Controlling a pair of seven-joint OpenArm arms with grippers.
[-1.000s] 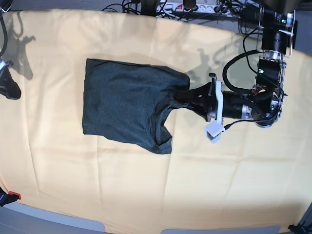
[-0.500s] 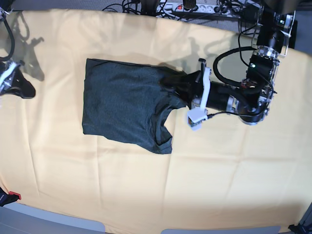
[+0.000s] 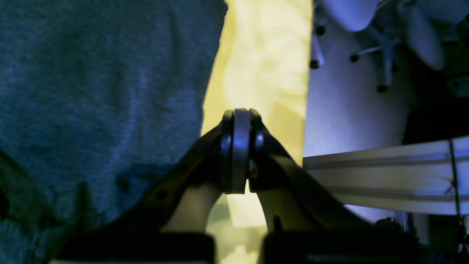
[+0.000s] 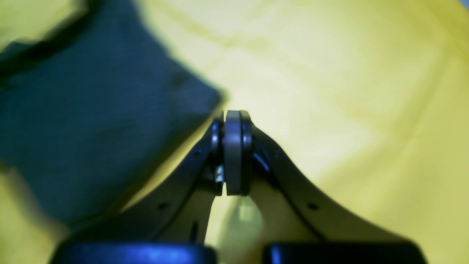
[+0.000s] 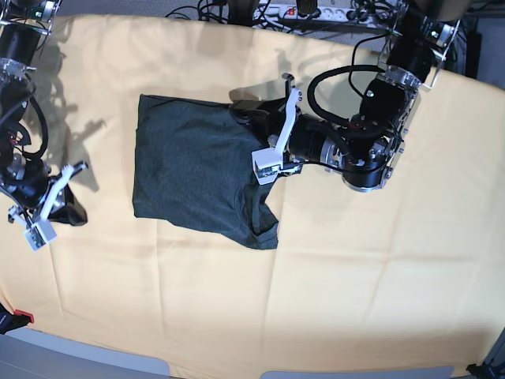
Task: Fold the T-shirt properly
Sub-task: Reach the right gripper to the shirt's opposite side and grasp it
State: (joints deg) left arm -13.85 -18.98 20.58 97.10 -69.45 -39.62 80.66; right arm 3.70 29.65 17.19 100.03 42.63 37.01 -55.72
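the t-shirt (image 5: 197, 178) is lying soft and limp, likely best pinched at its hemmed edge; the left hand (image 5: 246, 110) and right hand (image 5: 72, 213) are both pressed together, pinching nothing.

A robotics lab or test bench. A yellow-orange cloth (image 5: 331, 284) covers the worktable, a power strip (image 5: 312, 11) with tangled cables (image 5: 197, 9) lies along its far edge, and office-chair casters (image 3: 351, 58) stand on the floor beyond.
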